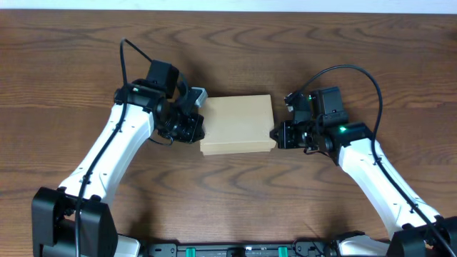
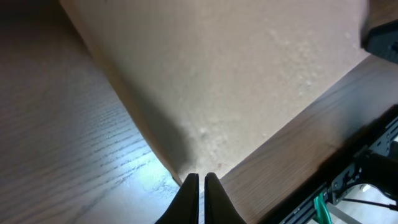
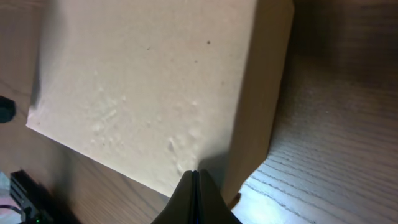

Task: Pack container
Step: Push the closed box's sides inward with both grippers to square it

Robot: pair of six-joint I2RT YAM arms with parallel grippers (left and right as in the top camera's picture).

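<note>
Overhead, we find the container point(image 1: 237, 123) lying flat with its lid closed at the middle of the wooden table point(image 1: 228, 43), between the two arms. We note the left gripper point(image 2: 200, 179) at the box's left side, by a lower corner, its fingers drawn together with only a sliver of gap and nothing held. The right gripper point(image 3: 194, 175) meets the box's right edge, fingers fully closed upon each other, grasping nothing

Container point(image 1: 237, 123) lies between left gripper point(image 1: 198, 128) and right gripper point(image 1: 276, 134), apparently touching
</note>
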